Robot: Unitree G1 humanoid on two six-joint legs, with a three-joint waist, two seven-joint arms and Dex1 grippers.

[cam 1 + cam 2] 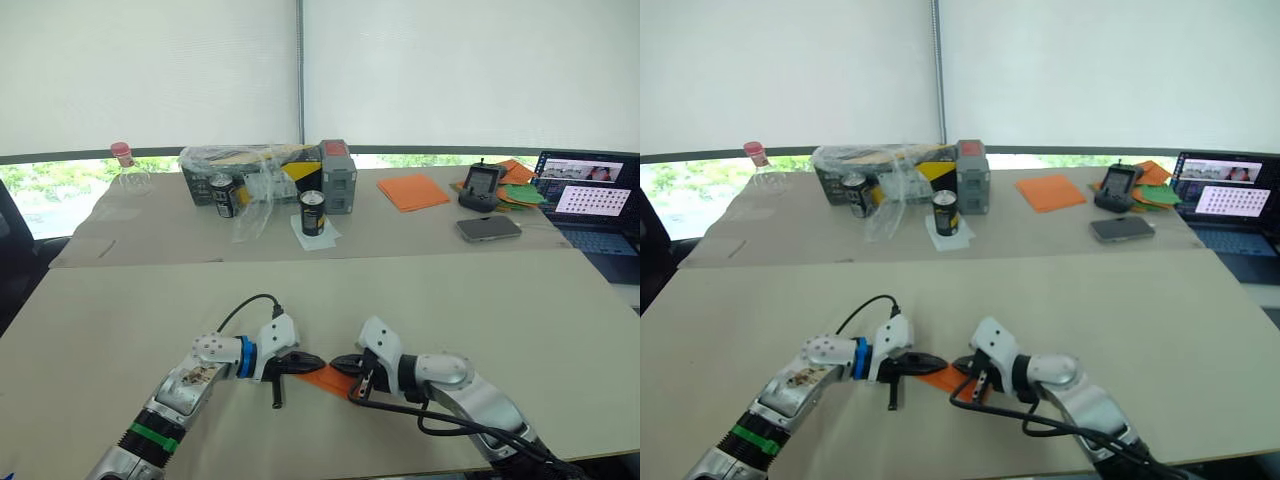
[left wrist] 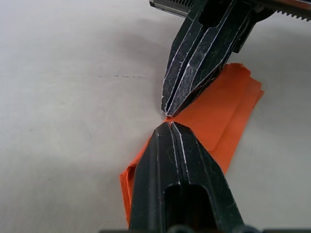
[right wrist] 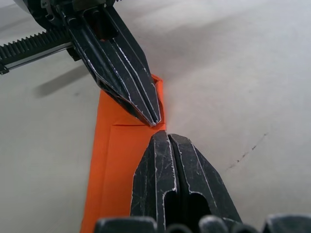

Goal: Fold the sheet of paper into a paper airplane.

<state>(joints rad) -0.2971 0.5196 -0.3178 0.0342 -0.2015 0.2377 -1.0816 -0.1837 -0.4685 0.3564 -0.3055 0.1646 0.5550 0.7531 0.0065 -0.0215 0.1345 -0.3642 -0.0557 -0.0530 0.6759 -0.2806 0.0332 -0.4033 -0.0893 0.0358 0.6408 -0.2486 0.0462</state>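
"Left wrist view: both grippers were pinched on the sheet of paper (image 2: 218,114)?"

"Yes, left gripper (image 2: 167,124) and right gripper (image 3: 159,132) tip to tip on the table (image 1: 120,310). Folded narrow; wings looked undone."

Low centre of the frame, the left claw (image 1: 310,361) and right claw (image 1: 342,363) meet tip to tip over the folded sheet of paper (image 1: 326,378) on the near worktop (image 1: 120,310). Cans (image 1: 313,212), box (image 1: 338,176), phone (image 1: 488,228) and laptop (image 1: 590,205) sit on the far worktop, upper frame.
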